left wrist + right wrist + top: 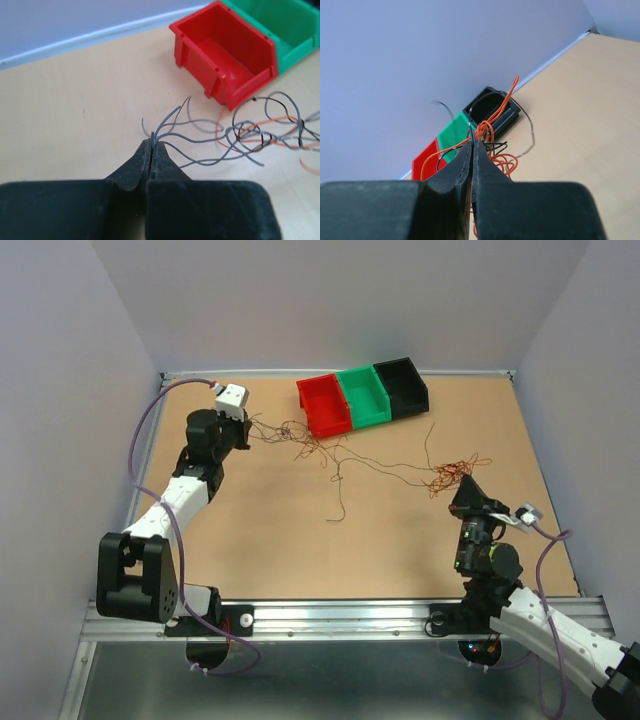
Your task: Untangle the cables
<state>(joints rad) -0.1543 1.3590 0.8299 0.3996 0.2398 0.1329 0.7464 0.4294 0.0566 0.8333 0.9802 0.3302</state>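
From above: hair-thin curly cables (pixel 300 435), orange-red, dark and greenish, strung over the tan wooden table (pixel 280 540) from the black left gripper (pixel 246 429) to the black right gripper (pixel 467 486), just in front of a row of red, green and black plastic bins (pixel 370 418). Left wrist: fingers (pixel 134 167) pressed together, pinching greyish strand ends. Right wrist: fingers (pixel 455 167) likewise clamped on orange and dark strands.

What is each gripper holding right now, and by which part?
The left gripper pinches several grey cables close to their loose ends. The right gripper pinches orange cables at their curly clump.
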